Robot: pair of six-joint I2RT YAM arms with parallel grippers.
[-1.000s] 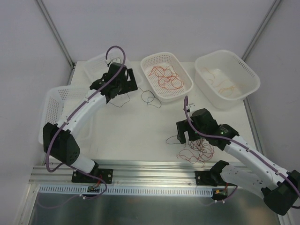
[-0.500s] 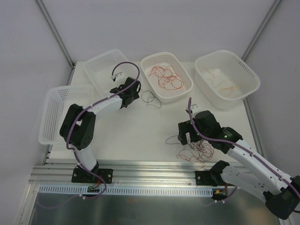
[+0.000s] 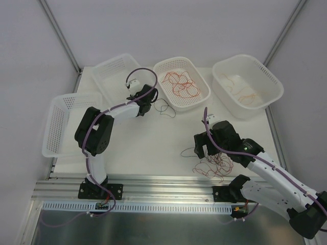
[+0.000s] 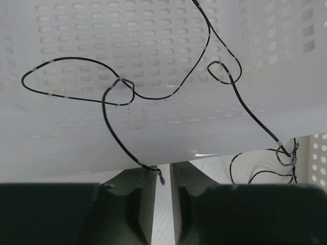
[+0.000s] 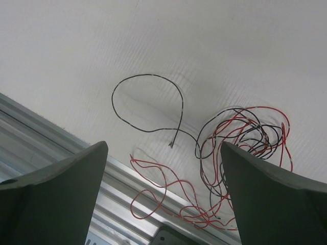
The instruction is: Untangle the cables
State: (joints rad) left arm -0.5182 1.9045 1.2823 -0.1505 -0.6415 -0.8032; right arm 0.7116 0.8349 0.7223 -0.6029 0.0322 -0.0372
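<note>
Overhead and wrist views of the two-arm bench. The left gripper [image 4: 162, 177] is reached out to the far side of the table [image 3: 153, 148], just beside the near left corner of the centre basket [image 3: 200, 97]. Its fingers [image 4: 127, 204] are drawn close, with only a narrow slit between them. The free end of a loose black cable [image 4: 116, 133] is seen at the mouth of that slit, but whether it is pinched cannot be told. The rest of this cable is looped over the perforated floor of the far left basket. The right gripper [image 5: 163, 149] is held with its fingers wide apart, low over the near right part of the table. The main tangle of cables [image 5: 240, 127], red and black, lies there close to the near edge rail, with a single black loop [image 5: 148, 75] spread to its left. Red and orange cables are seen in the centre basket, and a few orange ones in the far right basket [image 3: 271, 97]. Two further white baskets [image 3: 61, 122] are placed at the left.
</note>
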